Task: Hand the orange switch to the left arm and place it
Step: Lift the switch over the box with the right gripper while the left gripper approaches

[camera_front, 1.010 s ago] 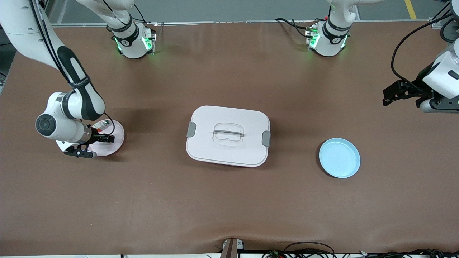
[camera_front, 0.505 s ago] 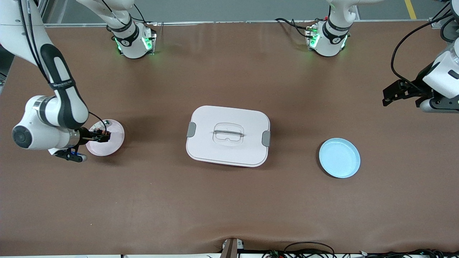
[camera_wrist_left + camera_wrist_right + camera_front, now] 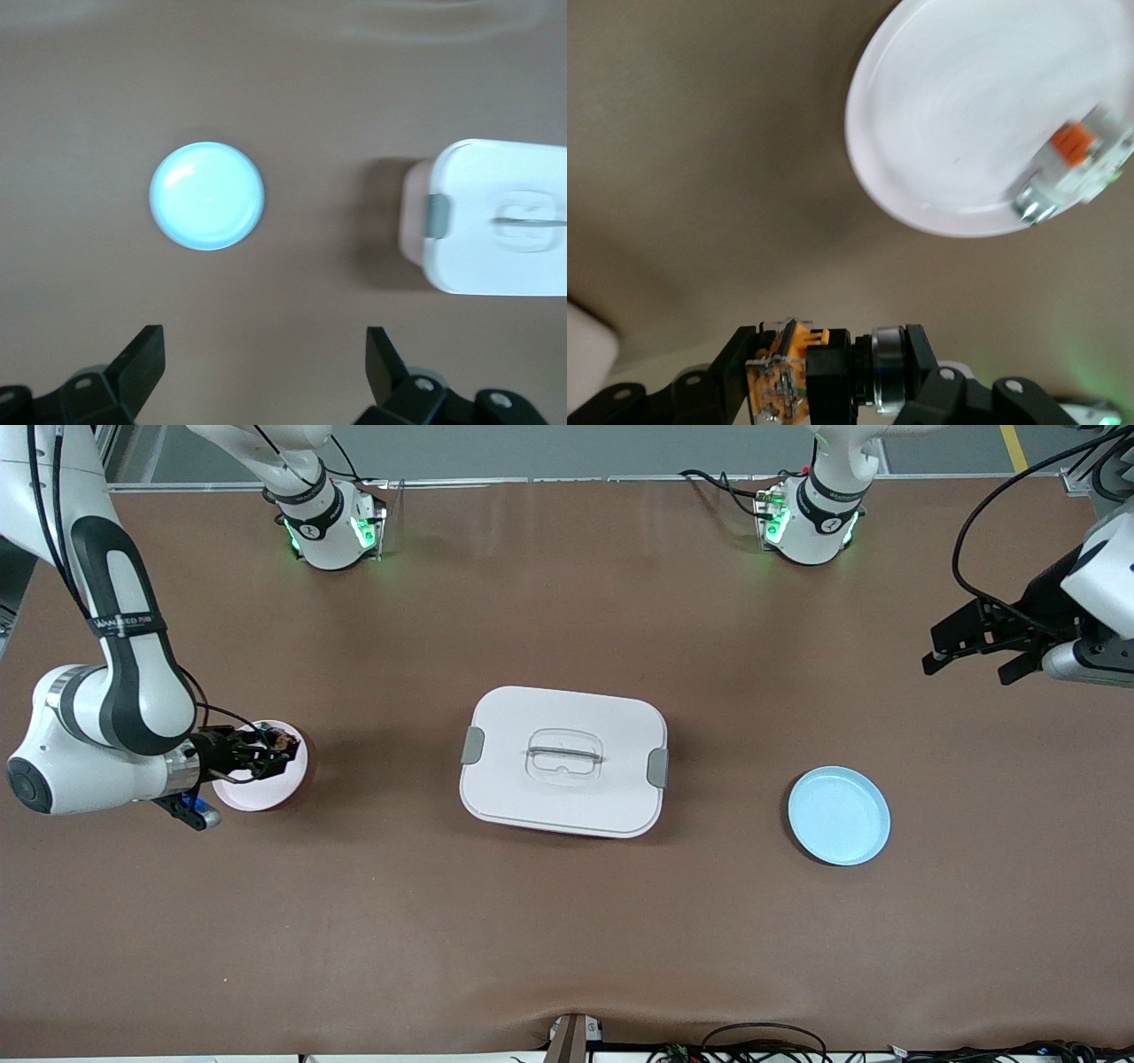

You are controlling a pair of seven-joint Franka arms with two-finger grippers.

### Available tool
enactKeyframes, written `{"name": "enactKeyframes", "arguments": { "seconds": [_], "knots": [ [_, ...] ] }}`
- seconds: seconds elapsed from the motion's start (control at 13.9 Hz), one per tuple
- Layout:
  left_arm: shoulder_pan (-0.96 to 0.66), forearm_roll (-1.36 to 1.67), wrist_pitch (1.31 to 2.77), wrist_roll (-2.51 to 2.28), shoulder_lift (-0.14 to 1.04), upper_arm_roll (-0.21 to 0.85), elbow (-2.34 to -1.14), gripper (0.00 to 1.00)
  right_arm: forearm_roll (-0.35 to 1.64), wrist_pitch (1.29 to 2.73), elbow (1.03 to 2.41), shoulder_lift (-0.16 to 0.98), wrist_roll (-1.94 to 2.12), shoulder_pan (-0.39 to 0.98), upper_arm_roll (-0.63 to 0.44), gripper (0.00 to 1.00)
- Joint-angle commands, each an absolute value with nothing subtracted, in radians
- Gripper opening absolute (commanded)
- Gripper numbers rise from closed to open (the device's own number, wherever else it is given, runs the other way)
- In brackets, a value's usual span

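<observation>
The right gripper (image 3: 279,746) is clamped on the orange switch (image 3: 799,372) and holds it in the air above the pink plate (image 3: 266,797) at the right arm's end of the table; the clear-silver part with a red mark (image 3: 1076,173) lies on that plate. The left gripper (image 3: 970,651) hangs with its fingers wide apart and empty, high over the left arm's end of the table, with the blue plate (image 3: 839,816) below and nearer the front camera. The white box (image 3: 563,760) sits mid-table between the two plates. Procedure, as judged: gain height before travelling, then route the switch around or well above the box, keeping the grip firm; bring the left gripper to a meeting point clear of the lid handle and close it on a free end of the switch before the right gripper releases. Compared with one second ago, the right gripper has risen off the plate with the switch and the forearm has swung outward; the left gripper has lifted slightly
</observation>
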State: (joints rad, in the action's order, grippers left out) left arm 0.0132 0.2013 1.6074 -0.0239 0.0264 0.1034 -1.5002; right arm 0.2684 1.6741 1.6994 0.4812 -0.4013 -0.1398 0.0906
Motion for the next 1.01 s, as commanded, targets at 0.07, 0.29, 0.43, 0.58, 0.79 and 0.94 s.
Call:
{"name": "enactKeyframes", "arguments": {
  "seconds": [0.07,0.29,0.43,0.58,0.79,0.94],
  "knots": [
    [0.015,0.36,1.585,-0.014,0.023,0.106,-1.482,1.0,0.382,1.605,1.645,0.48,-0.576,-0.086,0.089,0.0],
    [0.012,0.472,1.586,-0.06,0.037,0.155,-1.485,1.0,0.44,1.589,1.591,0.48,-0.759,0.004,0.089,0.0],
    [0.011,0.538,1.598,-0.083,0.064,0.207,-1.485,1.0,0.488,1.591,1.534,0.482,-0.913,0.076,0.089,0.0],
    [0.003,0.59,1.635,-0.126,0.104,0.262,-1.485,1.0,0.581,1.604,1.494,0.488,-1.036,0.132,0.087,0.0],
    [-0.043,0.627,1.701,-0.175,0.167,0.304,-1.485,1.0,0.678,1.663,1.454,0.506,-1.188,0.184,0.087,0.0],
    [-0.09,0.666,1.756,-0.178,0.219,0.304,-1.485,1.0,0.713,1.706,1.424,0.518,-1.291,0.236,0.087,0.0]
  ]
}}
